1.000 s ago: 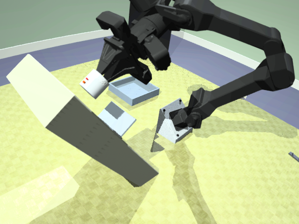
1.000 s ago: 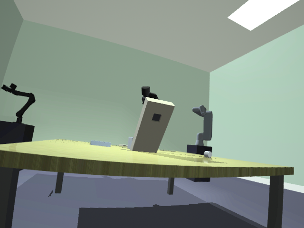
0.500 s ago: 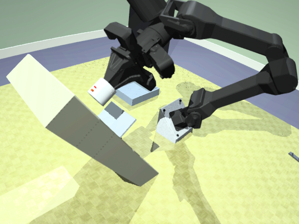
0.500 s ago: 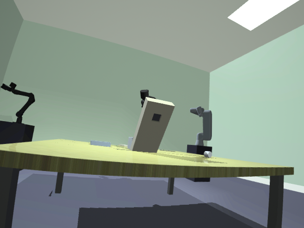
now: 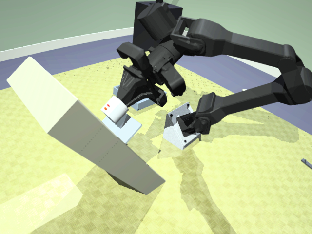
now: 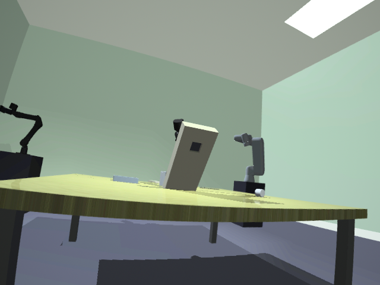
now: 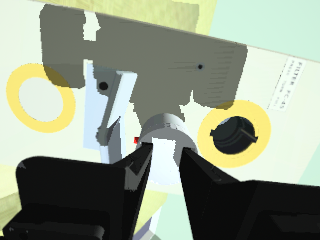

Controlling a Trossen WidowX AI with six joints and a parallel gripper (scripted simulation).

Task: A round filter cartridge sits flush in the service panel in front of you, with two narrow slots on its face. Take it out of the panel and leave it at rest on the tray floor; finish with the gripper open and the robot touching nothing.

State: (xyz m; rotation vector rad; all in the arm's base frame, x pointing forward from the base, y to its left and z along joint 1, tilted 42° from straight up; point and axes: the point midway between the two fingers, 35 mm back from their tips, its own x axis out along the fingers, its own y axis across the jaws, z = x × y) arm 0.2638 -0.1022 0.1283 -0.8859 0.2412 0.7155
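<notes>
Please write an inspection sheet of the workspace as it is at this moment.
Surface: yellow-green wood-grain table, crossed by arm shadows.
Job's things: white filter cartridge is out of the tilted service panel; its yellow-ringed socket is dark and vacant. Cartridge hangs above the pale blue tray, not yet resting on it.
Clutter: grey wedge bracket; small white cylinder near the far table edge.
Gripper: gripper shut on the cartridge's body.
Cables: nothing seen.
Surroundings: green walls, ceiling light, a grey arm and a black arm in the background.
</notes>
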